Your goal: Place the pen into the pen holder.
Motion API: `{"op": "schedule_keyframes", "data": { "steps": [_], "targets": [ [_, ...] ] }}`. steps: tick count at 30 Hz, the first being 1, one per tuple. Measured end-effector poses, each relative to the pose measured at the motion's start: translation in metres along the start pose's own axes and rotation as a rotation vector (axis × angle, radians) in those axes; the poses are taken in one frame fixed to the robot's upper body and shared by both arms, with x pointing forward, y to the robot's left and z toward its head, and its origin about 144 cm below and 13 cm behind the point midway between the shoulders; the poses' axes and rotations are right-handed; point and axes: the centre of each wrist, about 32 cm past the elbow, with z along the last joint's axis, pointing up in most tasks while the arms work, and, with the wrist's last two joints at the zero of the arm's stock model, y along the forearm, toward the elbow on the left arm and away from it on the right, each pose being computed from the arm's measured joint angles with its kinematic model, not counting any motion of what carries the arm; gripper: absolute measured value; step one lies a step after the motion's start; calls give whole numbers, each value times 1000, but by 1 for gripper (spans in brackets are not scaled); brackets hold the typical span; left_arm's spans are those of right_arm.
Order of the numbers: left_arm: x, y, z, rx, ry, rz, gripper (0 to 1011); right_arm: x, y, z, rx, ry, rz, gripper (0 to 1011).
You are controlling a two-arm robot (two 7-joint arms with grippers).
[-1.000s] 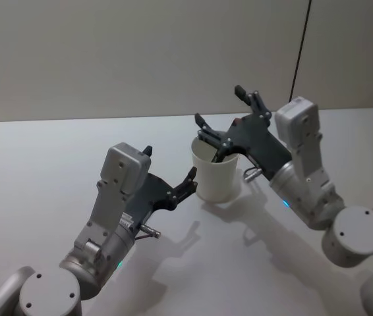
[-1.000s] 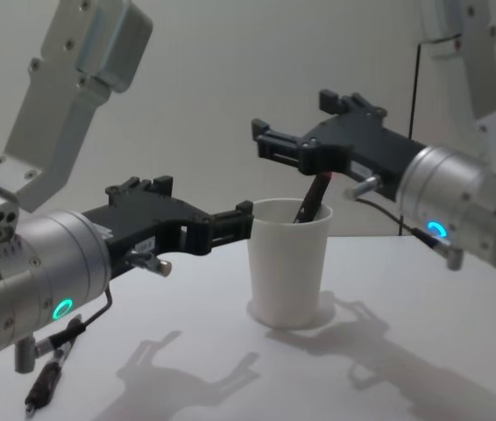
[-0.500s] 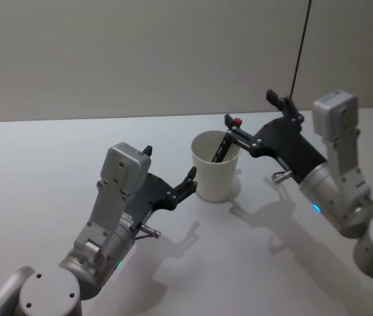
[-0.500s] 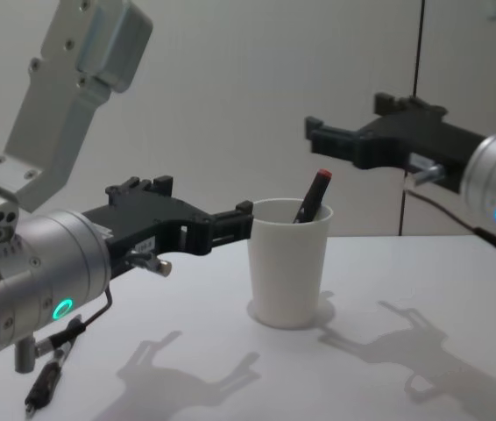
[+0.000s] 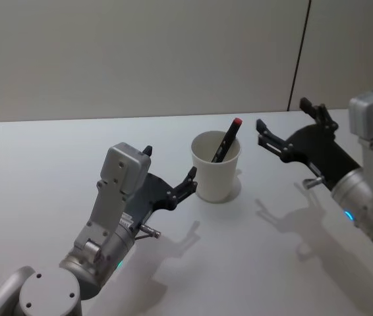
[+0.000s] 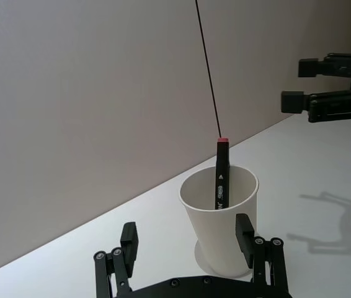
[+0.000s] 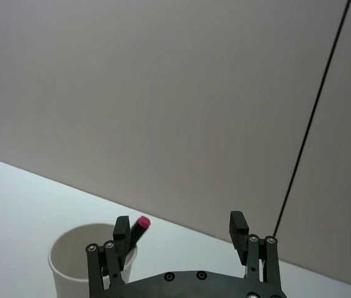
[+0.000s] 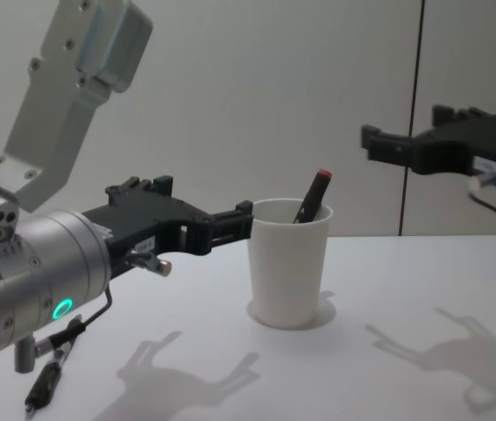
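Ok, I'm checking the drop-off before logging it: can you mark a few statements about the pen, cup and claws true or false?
The pen stands inside the pen holder, red end up. True.
The right claw is shut on the pen. False: it is open, apart from the pen holder, on its right.
The pen holder lies tipped over. False: it stands upright on the table.
The left claw is open, close to the pen holder. True.

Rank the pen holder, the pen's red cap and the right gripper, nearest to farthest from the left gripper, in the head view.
1. Pen holder, right beside the left gripper.
2. Pen's red cap, above the holder's rim.
3. Right gripper, farther right.
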Motion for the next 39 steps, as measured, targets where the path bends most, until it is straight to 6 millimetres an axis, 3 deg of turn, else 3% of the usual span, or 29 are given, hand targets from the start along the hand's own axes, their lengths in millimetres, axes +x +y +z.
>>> {"op": "schedule_keyframes", "data": {
  "steps": [17,39],
  "targets": [
    [0,0,0,0,0,0,1000,10,-34,2,-108,34,-62,1001],
    [0,0,0,0,0,0,1000,12,-54,3,-167,63,-94,1001]
  ]
}}
